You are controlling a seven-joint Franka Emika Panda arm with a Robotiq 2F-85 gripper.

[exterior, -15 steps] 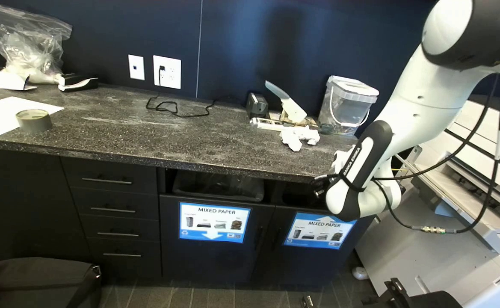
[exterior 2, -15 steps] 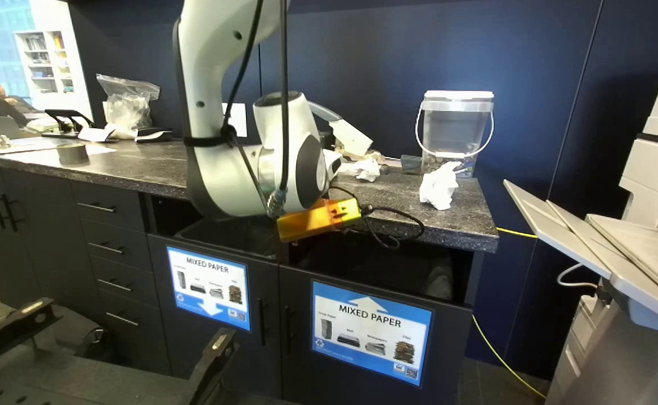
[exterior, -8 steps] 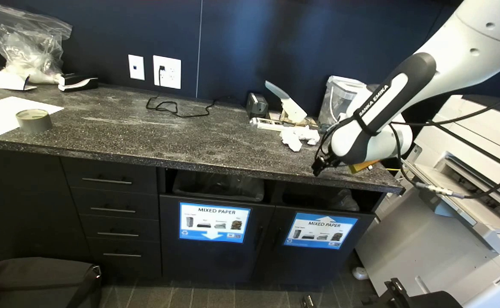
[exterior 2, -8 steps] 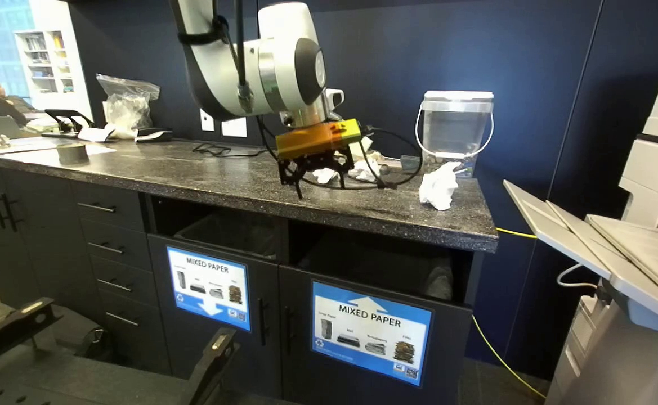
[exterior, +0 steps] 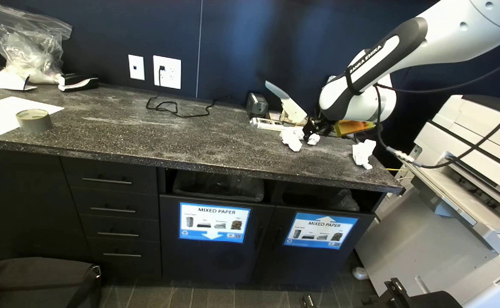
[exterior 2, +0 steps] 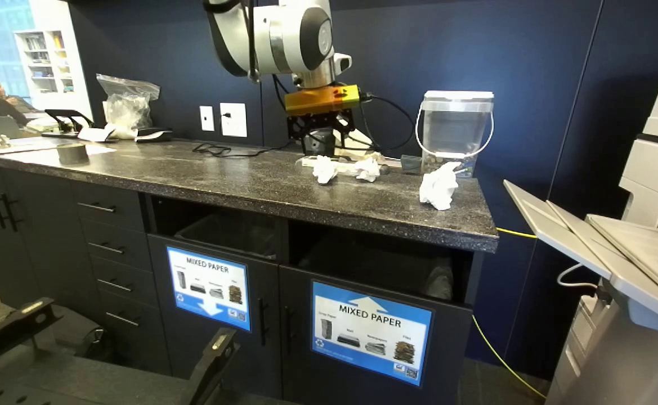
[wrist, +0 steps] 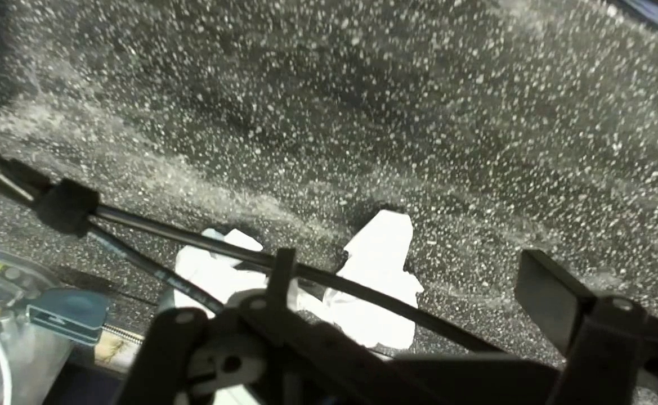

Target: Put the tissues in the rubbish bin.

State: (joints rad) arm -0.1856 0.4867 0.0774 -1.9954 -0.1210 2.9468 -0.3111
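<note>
Likely pick-up step: gripper (wrist: 407, 269) spread, empty, near two tissues (wrist: 384, 256); next should align over one, descend, clamp.

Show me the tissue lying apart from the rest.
The tissue in front of the bucket: it lies alone near the end of the counter, while the other two lie close together by the gripper.
</note>
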